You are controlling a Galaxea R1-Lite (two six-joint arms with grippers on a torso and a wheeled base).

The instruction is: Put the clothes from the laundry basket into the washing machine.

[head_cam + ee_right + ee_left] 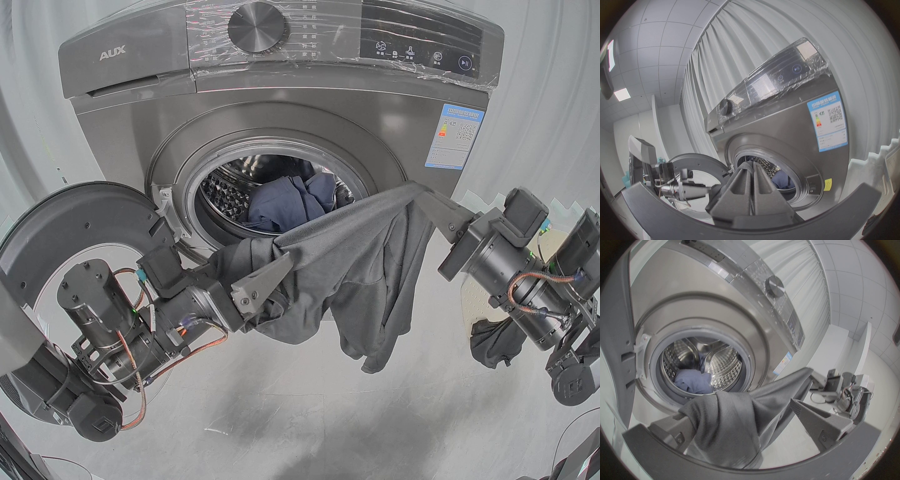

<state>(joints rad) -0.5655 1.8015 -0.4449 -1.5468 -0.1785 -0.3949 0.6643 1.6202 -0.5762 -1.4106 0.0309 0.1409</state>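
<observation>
Presently, the washing machine (119, 131) stood with its round door (75, 225) swung fully open to the robot's left. A blue garment (290, 201) lay heaped inside the drum (226, 195), toward the front of the opening.

A grey garment (362, 262) was stretched between the two arms, just in front of the lower part of the opening and outside the drum. Its loose lower part hung down toward the floor.

The right gripper (420, 192) was at the right of the opening, fingers pressed together and pinching the upper corner of the grey garment. The right wrist view showed the cloth caught at the very tips.

The left gripper (284, 265) was below and left of the opening. Its fingers (818, 424) were spread wide, with the garment's other end bunched and draped over one of them.

The laundry basket (473, 299), white and perforated, stood behind the right arm, a dark cloth (497, 342) hanging beside it.
</observation>
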